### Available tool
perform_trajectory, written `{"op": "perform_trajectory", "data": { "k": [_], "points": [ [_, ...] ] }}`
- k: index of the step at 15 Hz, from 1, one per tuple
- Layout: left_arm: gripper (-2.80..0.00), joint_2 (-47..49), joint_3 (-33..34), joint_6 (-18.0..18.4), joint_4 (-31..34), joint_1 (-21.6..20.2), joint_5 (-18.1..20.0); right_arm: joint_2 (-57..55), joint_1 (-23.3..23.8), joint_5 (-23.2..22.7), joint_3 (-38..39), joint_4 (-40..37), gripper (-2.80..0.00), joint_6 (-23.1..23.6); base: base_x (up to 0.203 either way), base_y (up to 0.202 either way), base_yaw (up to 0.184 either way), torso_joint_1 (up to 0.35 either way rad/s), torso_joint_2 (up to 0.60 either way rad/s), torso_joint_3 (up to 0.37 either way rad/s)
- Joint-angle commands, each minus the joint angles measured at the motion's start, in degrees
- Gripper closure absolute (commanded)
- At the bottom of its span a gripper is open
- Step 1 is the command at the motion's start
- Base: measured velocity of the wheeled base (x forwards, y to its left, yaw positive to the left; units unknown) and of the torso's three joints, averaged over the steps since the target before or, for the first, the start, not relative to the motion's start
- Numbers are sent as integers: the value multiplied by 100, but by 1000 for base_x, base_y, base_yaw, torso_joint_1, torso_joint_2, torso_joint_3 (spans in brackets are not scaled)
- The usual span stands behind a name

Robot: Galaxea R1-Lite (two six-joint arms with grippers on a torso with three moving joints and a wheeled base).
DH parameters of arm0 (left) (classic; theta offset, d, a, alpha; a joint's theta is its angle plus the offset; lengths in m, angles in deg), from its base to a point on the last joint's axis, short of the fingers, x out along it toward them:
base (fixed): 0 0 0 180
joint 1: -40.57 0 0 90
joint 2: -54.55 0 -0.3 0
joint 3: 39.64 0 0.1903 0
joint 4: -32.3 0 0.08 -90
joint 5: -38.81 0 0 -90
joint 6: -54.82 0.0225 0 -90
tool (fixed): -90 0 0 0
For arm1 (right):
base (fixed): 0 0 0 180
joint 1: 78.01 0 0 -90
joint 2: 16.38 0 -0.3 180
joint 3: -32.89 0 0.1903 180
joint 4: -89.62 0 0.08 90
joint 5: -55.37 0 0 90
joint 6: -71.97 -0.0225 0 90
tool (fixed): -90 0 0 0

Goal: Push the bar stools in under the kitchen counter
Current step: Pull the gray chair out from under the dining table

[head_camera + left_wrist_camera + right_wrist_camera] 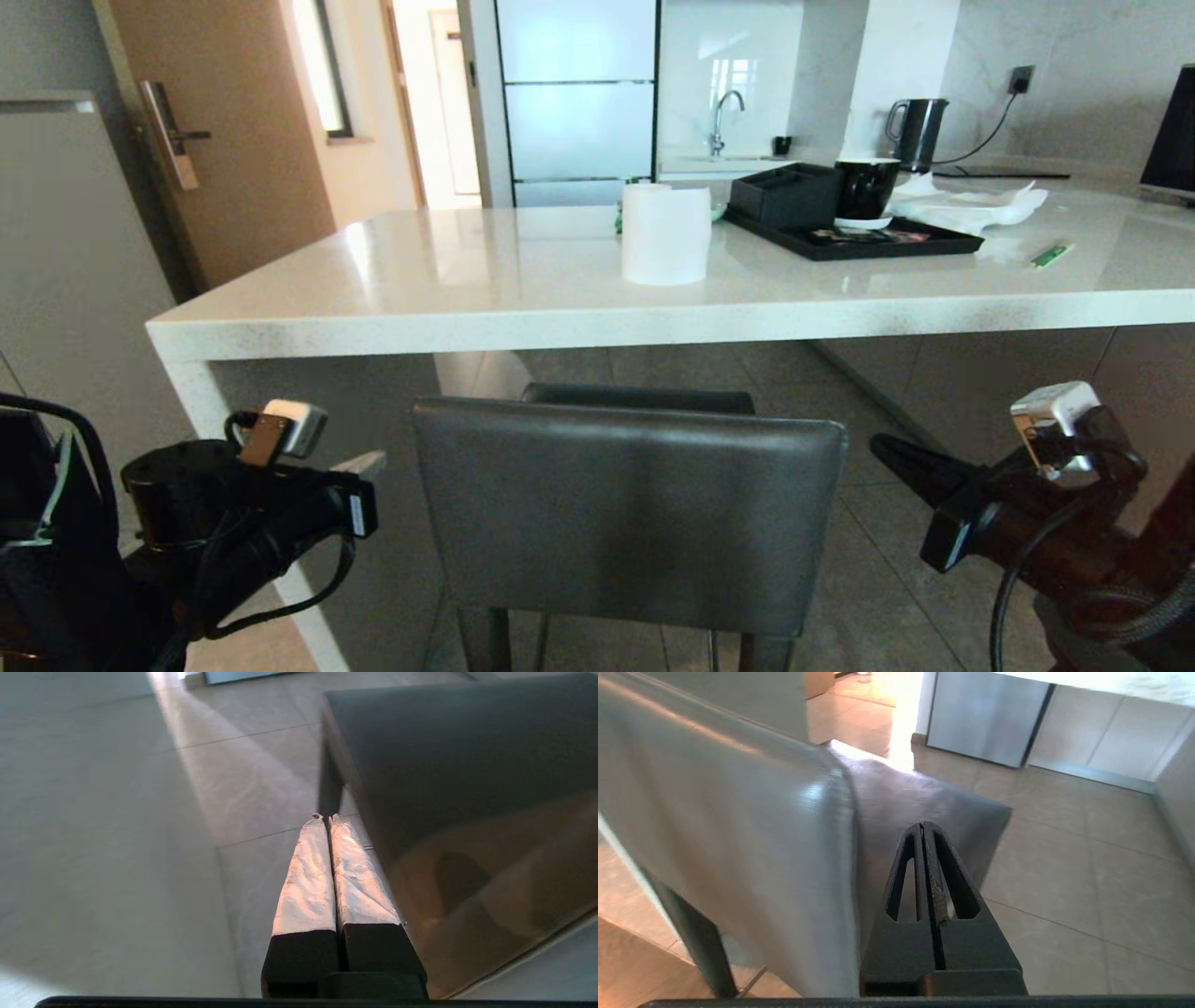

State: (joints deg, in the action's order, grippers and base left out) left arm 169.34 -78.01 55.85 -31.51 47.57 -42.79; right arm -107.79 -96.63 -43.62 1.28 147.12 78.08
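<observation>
grey stool (630,513) sits dead ahead at twelve o'clock, seat partly under the counter (560,322), left gripper (327,820) at nine and right gripper (924,828) at three, fingers pinched together empty; looks stiff, weighty, slick leather, so push the backrest's firm edges.

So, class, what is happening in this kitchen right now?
A two-armed robot faces a square grey leather bar stool standing before the glossy white stone counter. Its seat is partly under the slab and its backrest still outside. The left gripper and the right gripper, both shut, flank the backrest, neither seen gripping it.
</observation>
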Motion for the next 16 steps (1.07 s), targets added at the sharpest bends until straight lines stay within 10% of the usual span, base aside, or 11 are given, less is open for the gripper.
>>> {"op": "perform_trajectory", "data": {
  "k": [1,16],
  "points": [
    [0,98,-81,-5,-49,140,4,-157,-164,125,-71,46,0,-26,0,0,0,0,0,0],
    [0,187,-487,107,-49,956,4,-624,-449,337,-362,51,0,-145,0,0,0,0,0,0]
  ]
}}
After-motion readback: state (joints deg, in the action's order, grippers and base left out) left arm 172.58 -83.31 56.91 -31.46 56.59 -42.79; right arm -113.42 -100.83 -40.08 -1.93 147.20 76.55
